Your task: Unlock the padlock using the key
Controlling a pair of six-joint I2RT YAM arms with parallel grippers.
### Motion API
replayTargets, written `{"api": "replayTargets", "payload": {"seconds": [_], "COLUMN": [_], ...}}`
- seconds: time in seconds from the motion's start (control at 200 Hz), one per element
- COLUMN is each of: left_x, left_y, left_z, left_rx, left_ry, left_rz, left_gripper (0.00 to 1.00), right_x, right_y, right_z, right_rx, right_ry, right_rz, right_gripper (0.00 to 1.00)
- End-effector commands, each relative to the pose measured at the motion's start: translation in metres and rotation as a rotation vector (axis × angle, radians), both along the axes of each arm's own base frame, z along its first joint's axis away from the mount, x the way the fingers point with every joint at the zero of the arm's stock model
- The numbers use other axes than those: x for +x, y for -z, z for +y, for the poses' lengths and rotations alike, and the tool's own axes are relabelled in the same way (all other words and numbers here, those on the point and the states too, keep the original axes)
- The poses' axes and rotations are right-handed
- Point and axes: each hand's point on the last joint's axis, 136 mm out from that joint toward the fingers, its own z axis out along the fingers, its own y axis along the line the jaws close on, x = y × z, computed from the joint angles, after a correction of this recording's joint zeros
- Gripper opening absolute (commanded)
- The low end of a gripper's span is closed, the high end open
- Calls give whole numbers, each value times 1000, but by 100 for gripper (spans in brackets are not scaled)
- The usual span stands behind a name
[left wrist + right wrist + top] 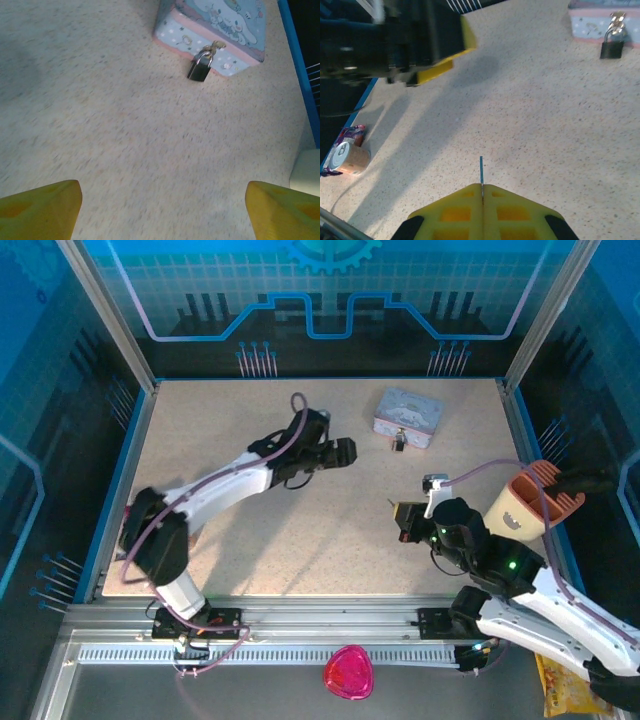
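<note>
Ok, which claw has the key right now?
The right claw, shut on the key, its thin shaft poking forward; the left claw stands wide open and empty.

Left claw (162, 200) spread wide, right claw (481, 188) clamped, apparently well up

In the top view, the tin (407, 415) sat on the table (250, 540) right of centre in the upper half, with the padlock (399, 441) touching its lower edge. The left gripper (348, 452) lay just left of them. The right gripper (400, 512) lay below the padlock, well apart, with the key (481, 172) sticking out between its fingers towards the frame's top.
</note>
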Motion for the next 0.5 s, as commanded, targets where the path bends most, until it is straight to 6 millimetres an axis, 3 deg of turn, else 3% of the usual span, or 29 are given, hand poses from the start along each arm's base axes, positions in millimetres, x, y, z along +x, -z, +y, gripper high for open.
{"api": "replayTargets", "payload": {"seconds": [0.0, 0.215, 0.495], "left_x": [23, 60, 92], "left_y": [5, 33, 72], "left_z": [-35, -99, -148], "left_rx": [-14, -14, 24], "left_ry": [87, 177, 181], "left_rz": [-38, -58, -99], "left_gripper": [86, 86, 83], "right_x": [-2, -6, -12], "right_y": [-8, -14, -9], "right_z": [-21, -30, -36], "right_rx": [-61, -35, -16], "right_ry": [52, 66, 78], "right_rz": [-19, -37, -27], "right_gripper": [0, 0, 0]}}
